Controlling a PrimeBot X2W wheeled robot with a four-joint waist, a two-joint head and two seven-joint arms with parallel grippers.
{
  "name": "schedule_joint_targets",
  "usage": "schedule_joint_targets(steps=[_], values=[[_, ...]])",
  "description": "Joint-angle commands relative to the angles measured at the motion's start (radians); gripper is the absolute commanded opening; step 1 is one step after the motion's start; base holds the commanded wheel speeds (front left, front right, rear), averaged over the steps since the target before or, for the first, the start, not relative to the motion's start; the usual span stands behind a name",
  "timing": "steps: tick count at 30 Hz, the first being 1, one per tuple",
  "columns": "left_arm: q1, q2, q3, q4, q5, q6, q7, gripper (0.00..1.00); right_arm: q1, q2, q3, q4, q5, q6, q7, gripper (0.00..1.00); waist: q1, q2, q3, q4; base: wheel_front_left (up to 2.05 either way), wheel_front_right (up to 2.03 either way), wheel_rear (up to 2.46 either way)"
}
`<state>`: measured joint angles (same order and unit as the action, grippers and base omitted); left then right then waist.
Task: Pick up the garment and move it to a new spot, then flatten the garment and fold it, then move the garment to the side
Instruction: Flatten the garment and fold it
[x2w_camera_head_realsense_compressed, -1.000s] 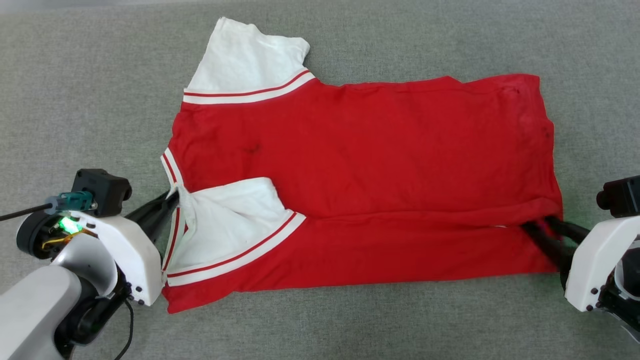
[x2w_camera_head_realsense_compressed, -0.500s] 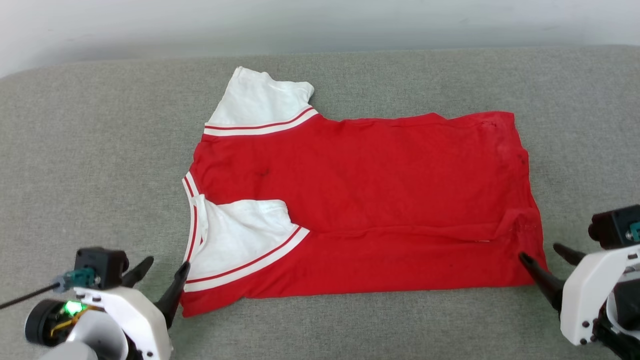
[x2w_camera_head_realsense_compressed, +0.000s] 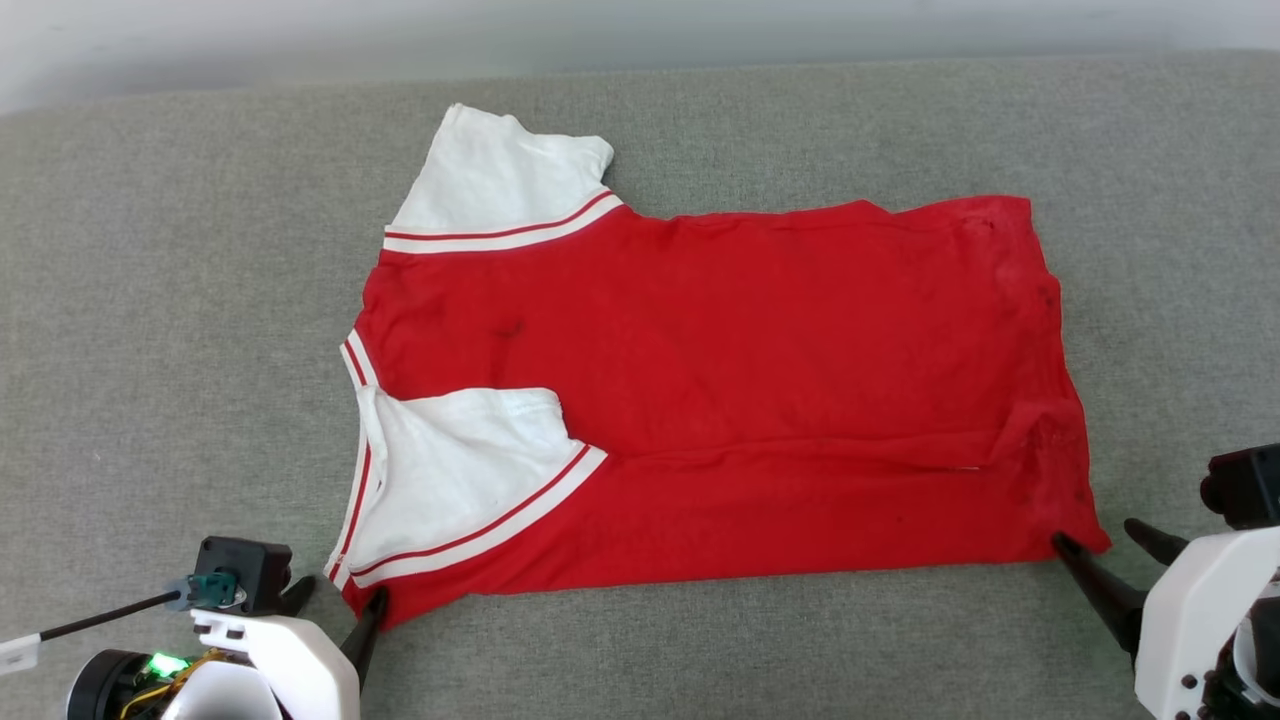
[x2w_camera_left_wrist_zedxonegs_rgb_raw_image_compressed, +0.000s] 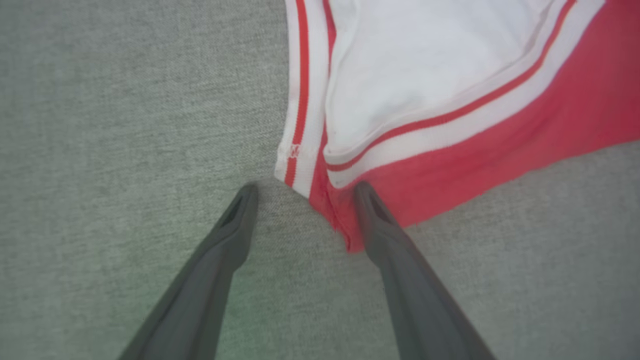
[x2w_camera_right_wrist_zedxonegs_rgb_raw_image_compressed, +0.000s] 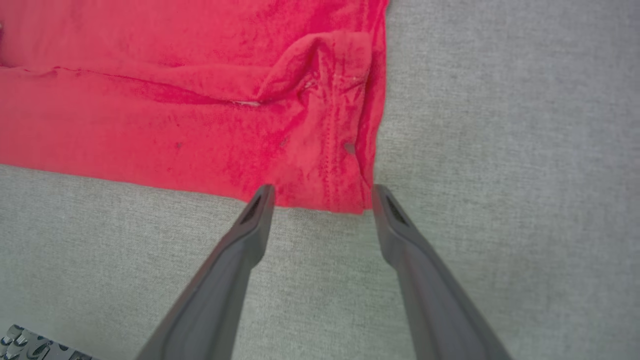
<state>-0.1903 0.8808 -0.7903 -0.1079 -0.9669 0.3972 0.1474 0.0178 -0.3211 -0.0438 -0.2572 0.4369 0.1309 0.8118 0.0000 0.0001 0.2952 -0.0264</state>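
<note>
The red jersey (x2w_camera_head_realsense_compressed: 740, 380) lies flat on the grey cloth surface, its near long edge folded over the body and one white sleeve (x2w_camera_head_realsense_compressed: 460, 470) lying on top; the other white sleeve (x2w_camera_head_realsense_compressed: 500, 180) sticks out at the far left. My left gripper (x2w_camera_head_realsense_compressed: 335, 605) stands open at the jersey's near left corner (x2w_camera_left_wrist_zedxonegs_rgb_raw_image_compressed: 345, 220), with the corner lying loose between its fingers. Open too, my right gripper (x2w_camera_head_realsense_compressed: 1105, 540) sits at the near right corner (x2w_camera_right_wrist_zedxonegs_rgb_raw_image_compressed: 330, 190), whose hem is bunched into a small ridge (x2w_camera_right_wrist_zedxonegs_rgb_raw_image_compressed: 310, 65). The black lettering is hidden.
Grey cloth surface (x2w_camera_head_realsense_compressed: 180, 300) stretches all around the jersey. A pale wall band (x2w_camera_head_realsense_compressed: 640, 30) runs beyond the surface's far edge. A thin black cable (x2w_camera_head_realsense_compressed: 90, 620) runs off my left wrist.
Both grippers let go of the folded edge, opened and drew back to the jersey's near corners. The head view shifted, so the whole picture moved.
</note>
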Motion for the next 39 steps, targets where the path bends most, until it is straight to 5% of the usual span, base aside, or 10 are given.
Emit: schedule_joint_targets(steps=[1,3,4,5,6,14,33,36,37,39], values=[[-0.004,-0.020,-0.011,0.024,-0.003,-0.004,0.012,1.00,0.001,0.006,-0.010,-0.015,-0.009,0.000,0.004,1.00,0.0000,-0.0001,0.012,-0.006,0.00,0.00,0.00],[-0.004,-0.040,-0.022,0.043,-0.016,-0.023,0.025,1.00,-0.003,0.009,-0.019,-0.024,-0.010,0.000,0.002,1.00,0.0000,-0.0001,0.019,-0.009,0.00,0.00,0.00],[-0.002,-0.050,-0.032,0.050,-0.027,-0.036,0.034,0.73,-0.005,0.009,-0.022,-0.026,-0.013,0.000,0.002,1.00,0.0000,-0.0001,0.021,-0.010,0.00,0.00,0.00],[0.001,-0.062,-0.038,0.055,-0.035,-0.047,0.040,0.27,-0.007,0.010,-0.025,-0.028,-0.019,0.000,0.002,1.00,0.0000,-0.0001,0.024,-0.011,0.00,0.00,0.00],[0.002,-0.071,-0.044,0.059,-0.042,-0.061,0.043,0.00,-0.009,0.007,-0.025,-0.029,-0.028,0.000,0.004,1.00,0.0000,-0.0001,0.025,-0.011,0.00,0.00,0.00],[-0.029,-0.075,-0.027,0.045,-0.025,-0.094,-0.008,0.00,-0.025,-0.011,-0.030,0.021,-0.085,0.000,0.017,1.00,0.0000,-0.0001,-0.003,0.015,0.00,0.00,0.00],[-0.048,0.014,-0.030,-0.194,0.059,-0.049,0.004,0.00,-0.087,0.005,0.039,0.296,-0.101,0.000,0.017,1.00,0.0000,-0.0001,0.006,0.083,0.00,0.00,0.00],[-0.048,0.018,-0.027,-0.196,0.057,-0.045,0.008,0.00,-0.095,0.000,0.054,0.325,-0.092,0.000,0.009,0.08,0.0000,-0.0001,0.012,0.085,0.00,0.00,0.00],[-0.047,0.020,-0.028,-0.195,0.057,-0.045,0.009,0.00,-0.093,-0.008,0.062,0.331,-0.091,0.000,0.006,0.00,0.0000,-0.0001,0.013,0.085,0.00,0.00,0.00],[-0.044,0.020,-0.028,-0.192,0.053,-0.045,0.010,0.00,-0.089,-0.020,0.066,0.336,-0.081,0.000,0.000,0.00,0.0000,-0.0001,0.011,0.084,0.00,0.00,0.00]])
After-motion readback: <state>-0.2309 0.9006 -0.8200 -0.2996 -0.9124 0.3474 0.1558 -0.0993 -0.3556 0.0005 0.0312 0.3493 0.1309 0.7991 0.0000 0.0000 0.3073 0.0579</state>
